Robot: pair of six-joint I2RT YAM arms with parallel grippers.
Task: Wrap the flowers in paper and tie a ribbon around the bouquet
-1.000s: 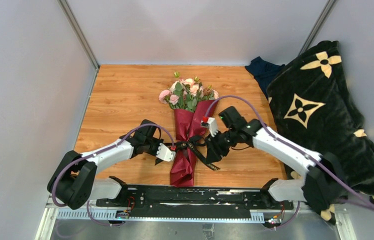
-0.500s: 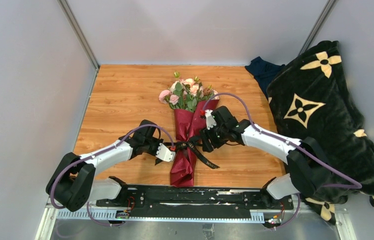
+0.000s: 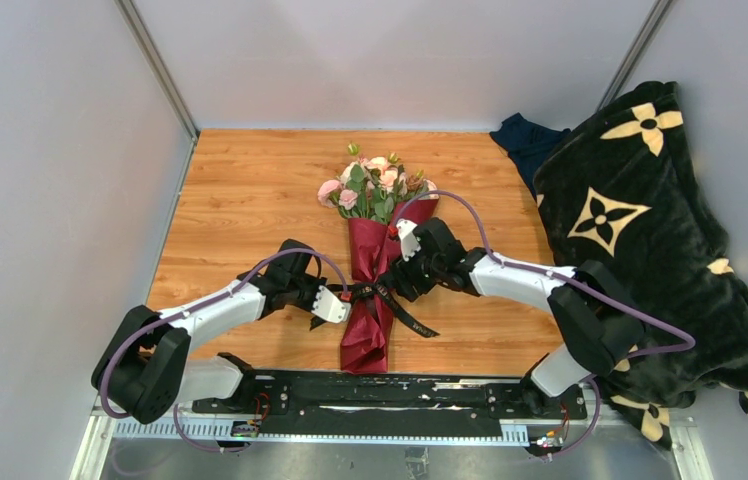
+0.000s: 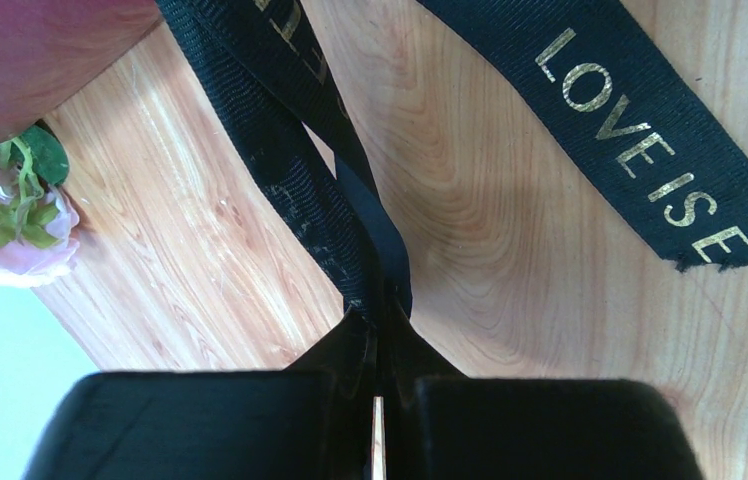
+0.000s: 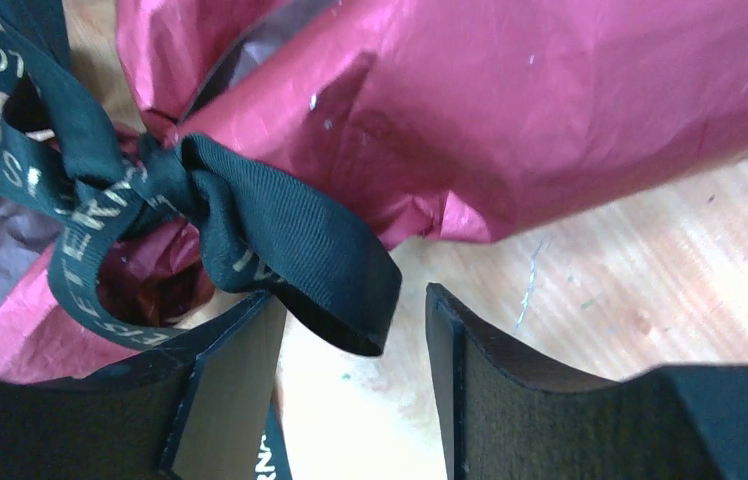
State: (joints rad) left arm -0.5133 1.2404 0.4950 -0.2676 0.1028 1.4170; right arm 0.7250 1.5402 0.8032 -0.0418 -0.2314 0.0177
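Ribbon (image 4: 350, 230) is pinched in left claw (image 4: 378, 325); right wrist view alone shows right claw (image 5: 355, 320) spread wide.

A lab robot cell: plain grey walls (image 3: 50, 150) box in a wooden table (image 3: 250, 190) with a metal rail (image 3: 350, 430)

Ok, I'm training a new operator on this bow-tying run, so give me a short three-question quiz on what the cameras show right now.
1. True or false: the left gripper is shut on the ribbon.
2. The right gripper is: A) shut and empty; B) open, with a ribbon loop between its jaws; C) out of every view.
3. What colour is the paper wrapped around the flowers?

Key: 1 true; 2 B; 3 dark red.
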